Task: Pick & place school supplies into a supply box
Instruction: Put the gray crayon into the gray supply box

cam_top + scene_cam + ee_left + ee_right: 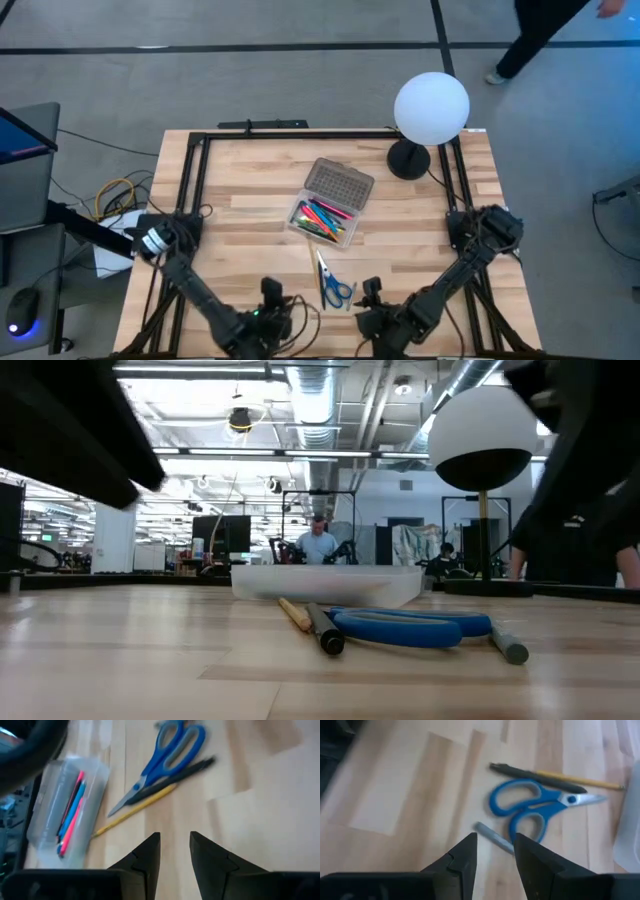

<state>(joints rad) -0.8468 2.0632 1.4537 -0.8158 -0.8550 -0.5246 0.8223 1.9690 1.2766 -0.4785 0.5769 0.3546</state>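
Note:
The supply box (322, 220) stands open at mid-table, its grey dotted lid (339, 183) tipped back toward the far side, with coloured pens (71, 810) lying inside. Between the box and the near edge lie blue-handled scissors (530, 807), a black pen (535, 776), a yellow pencil (135, 810) and a grey pen (490, 836), all flat on the wood. My left gripper (272, 292) hovers open to the left of the scissors (333, 285). My right gripper (371, 291) hovers open just to their right, over the grey pen. Both have nothing between their fingers.
A white globe lamp (431, 108) on a black base (408, 160) stands at the far right corner. A black frame rail (300, 134) runs along the table's far and side edges. A person walks beyond the far right corner. Bare wood lies on both sides of the box.

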